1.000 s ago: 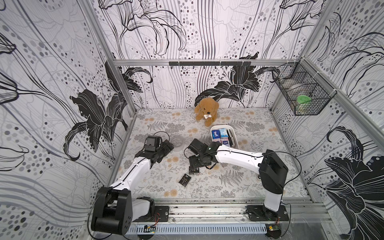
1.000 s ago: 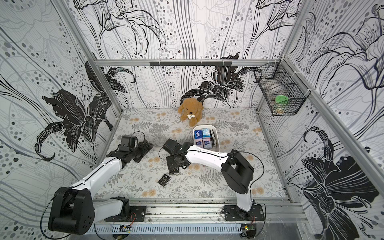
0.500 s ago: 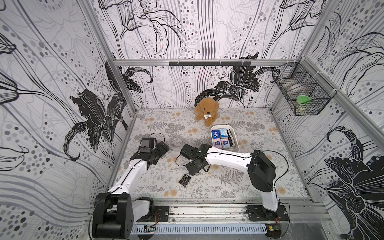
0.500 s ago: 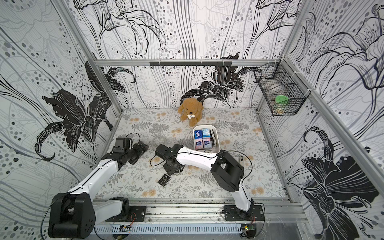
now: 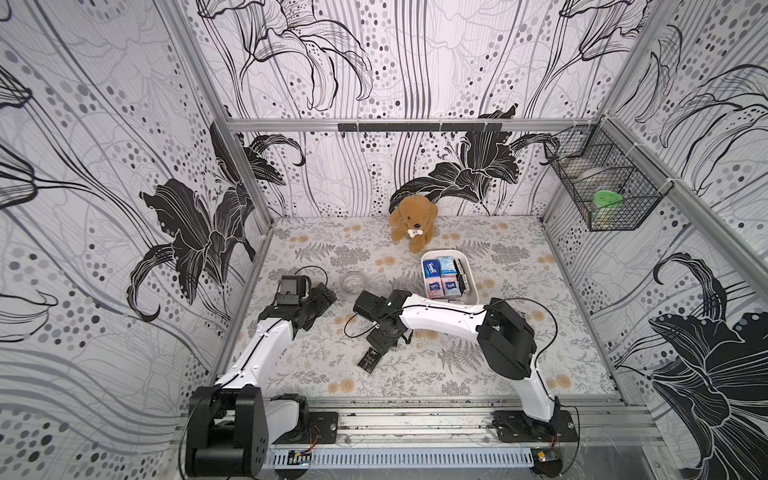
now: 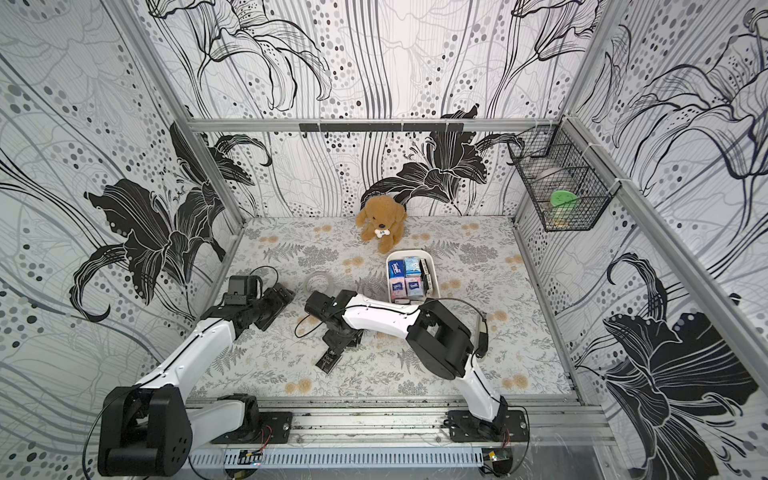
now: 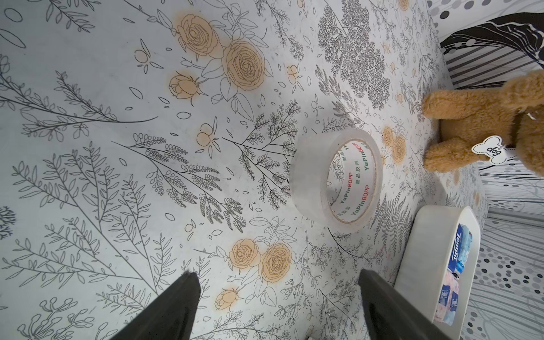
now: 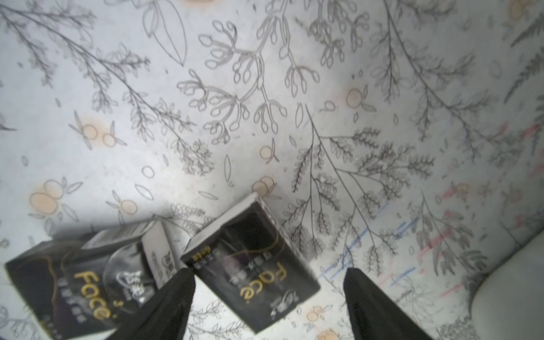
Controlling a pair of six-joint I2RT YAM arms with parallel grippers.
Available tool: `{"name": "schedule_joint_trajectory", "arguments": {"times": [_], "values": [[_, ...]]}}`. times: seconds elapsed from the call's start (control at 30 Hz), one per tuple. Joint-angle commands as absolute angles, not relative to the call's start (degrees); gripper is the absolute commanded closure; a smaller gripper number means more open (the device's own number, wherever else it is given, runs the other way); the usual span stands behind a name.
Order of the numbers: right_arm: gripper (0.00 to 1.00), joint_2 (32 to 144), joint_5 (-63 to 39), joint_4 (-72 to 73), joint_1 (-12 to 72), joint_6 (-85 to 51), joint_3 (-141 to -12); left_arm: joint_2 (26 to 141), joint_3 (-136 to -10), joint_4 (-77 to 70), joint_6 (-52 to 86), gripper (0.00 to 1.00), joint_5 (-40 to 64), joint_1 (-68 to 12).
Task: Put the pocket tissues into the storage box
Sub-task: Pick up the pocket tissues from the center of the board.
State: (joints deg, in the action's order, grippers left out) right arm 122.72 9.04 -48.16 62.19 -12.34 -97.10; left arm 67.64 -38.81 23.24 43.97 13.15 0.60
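Two black pocket tissues lie on the floral mat. In the right wrist view, one packet (image 8: pixel 250 259) lies tilted between the fingertips of my open right gripper (image 8: pixel 268 273), and the other packet (image 8: pixel 73 282) lies beside it, outside one finger. In both top views the right gripper (image 5: pixel 384 341) (image 6: pixel 338 341) hangs over them, and one black packet (image 5: pixel 371 358) (image 6: pixel 328 359) shows just in front of it. The white storage box (image 5: pixel 471 286) (image 6: pixel 434 274) (image 7: pixel 426 250) holds several blue and pink packets (image 5: pixel 442 276). My left gripper (image 5: pixel 325 294) (image 7: pixel 276 273) is open and holds nothing, near the left wall.
A clear tape roll (image 5: pixel 353 282) (image 7: pixel 335 182) lies flat between the left gripper and the box. A brown plush dog (image 5: pixel 413 222) (image 7: pixel 485 117) sits at the back wall. A black wire basket (image 5: pixel 604 195) hangs high on the right wall.
The right gripper has come down and turned over the black packets, and its jaws have opened wider. The left arm has barely shifted.
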Motion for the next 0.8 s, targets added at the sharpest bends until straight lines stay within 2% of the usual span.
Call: {"name": "schedule_joint_trajectory", "arguments": {"times": [0.0, 0.33, 0.53, 0.67, 0.7, 0.77], "values": [[0.15, 125.1, 11.5, -48.7, 62.5, -10.0, -98.9, 66.7, -40.3, 23.2, 42.7, 0.11, 13.6, 1.2], [0.21, 125.2, 7.0, -47.0, 62.5, -10.8, -97.5, 65.9, -39.9, 23.3, 42.7, 0.11, 14.0, 1.8], [0.30, 124.5, 5.5, -46.2, 62.5, -13.0, -95.2, 66.0, -39.7, 23.0, 42.9, 0.11, 14.3, 1.8], [0.32, 124.4, 5.5, -46.5, 62.5, -14.5, -94.9, 65.9, -39.6, 22.9, 42.8, 0.11, 14.4, 1.8], [0.34, 124.5, 5.6, -46.4, 62.5, -15.0, -94.9, 65.9, -39.6, 22.9, 43.0, 0.11, 14.4, 1.8], [0.44, 124.5, 6.1, -46.5, 62.5, -15.7, -94.9, 65.9, -39.5, 22.6, 43.0, 0.11, 14.6, 1.8]]}}
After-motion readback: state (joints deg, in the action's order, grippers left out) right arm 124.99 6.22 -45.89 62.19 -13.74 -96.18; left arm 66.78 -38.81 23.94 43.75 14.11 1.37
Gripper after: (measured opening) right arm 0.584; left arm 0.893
